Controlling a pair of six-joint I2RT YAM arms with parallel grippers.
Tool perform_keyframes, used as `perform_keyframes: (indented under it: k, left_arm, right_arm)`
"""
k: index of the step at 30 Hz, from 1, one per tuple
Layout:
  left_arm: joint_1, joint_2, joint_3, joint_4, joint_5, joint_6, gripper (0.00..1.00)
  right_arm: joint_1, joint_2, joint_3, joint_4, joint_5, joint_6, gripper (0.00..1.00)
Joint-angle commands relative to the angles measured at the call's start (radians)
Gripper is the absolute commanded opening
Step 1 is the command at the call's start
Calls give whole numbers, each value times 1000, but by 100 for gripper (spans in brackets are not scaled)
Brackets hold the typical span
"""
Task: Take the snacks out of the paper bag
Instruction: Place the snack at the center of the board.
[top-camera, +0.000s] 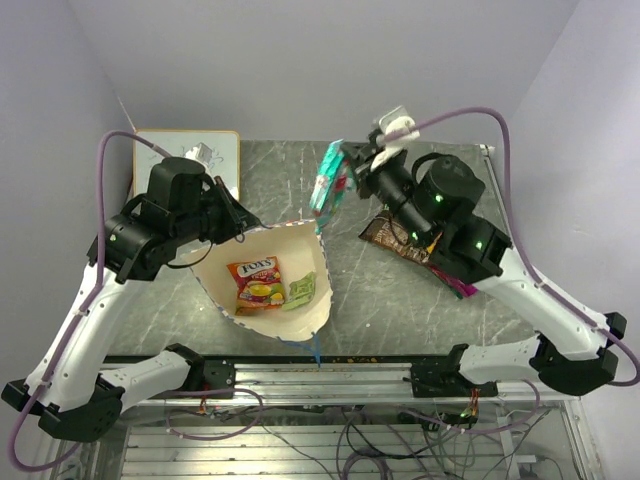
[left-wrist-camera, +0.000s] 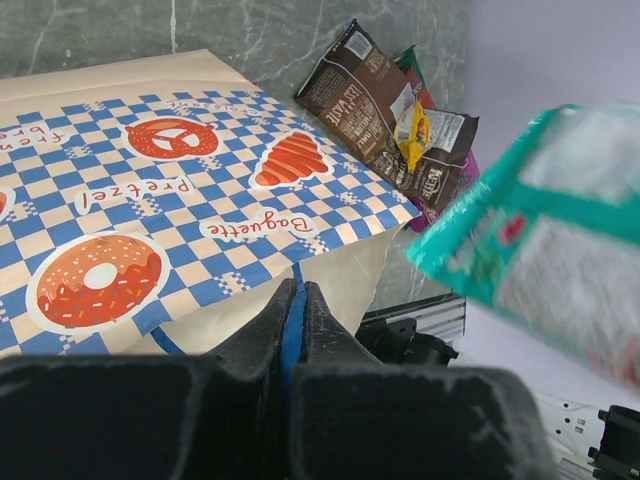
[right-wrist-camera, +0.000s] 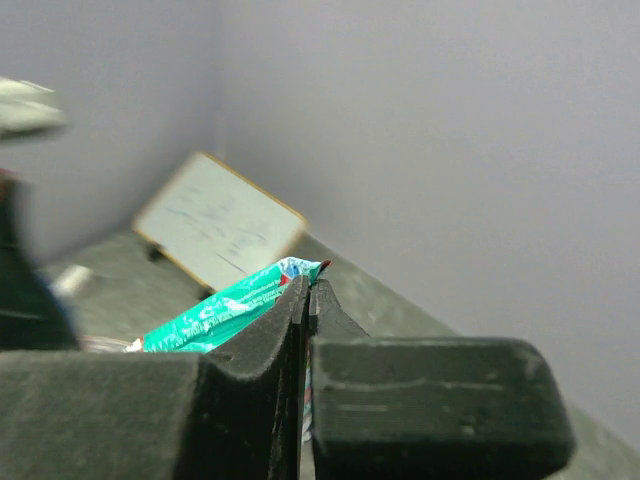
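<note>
Right claw (right-wrist-camera: 308, 292) pinches the light, slippery-looking teal glossy packet (right-wrist-camera: 215, 315) by its edge, left claw (left-wrist-camera: 294, 300) clamps the cream checkered paper bag's (left-wrist-camera: 200, 170) blue cord handle (left-wrist-camera: 292, 280)

The paper bag (left-wrist-camera: 240, 190) bears "Baguette" and "pretzel", upside down, on its checkered band, and the brown bag's (left-wrist-camera: 345, 100) white label partly reads "Kett".

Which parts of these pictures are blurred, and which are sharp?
Left wrist view: the green packet is blurred, while the print on the paper bag is sharp. Right wrist view: the whiteboard behind is soft, and the right gripper is dark and close. Top view: evenly lit and mostly sharp, but the teal packet and the right gripper holding it are blurred.
</note>
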Motion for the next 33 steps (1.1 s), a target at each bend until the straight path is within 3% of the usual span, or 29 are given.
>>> perform_keyframes:
  k: [1, 7, 18, 27, 33]
  left_arm:
    - [-6, 5, 47, -6, 22, 41, 7]
    - [-6, 4, 43, 7, 48, 51, 7]
    - [-6, 9, 29, 21, 82, 63, 7]
    - [-5, 9, 39, 16, 89, 64, 7]
    - [-6, 7, 49, 44, 124, 59, 7]
  right_arm:
    - [-182, -34, -87, -107, 140, 80, 0]
    - [-354, -131, -337, -119, 165, 86, 0]
    - [-507, -142, -463, -297, 339, 35, 0]
    - [-547, -207, -457, -435, 398, 20, 0]
    - [-602, -208, -507, -395, 427, -42, 0]
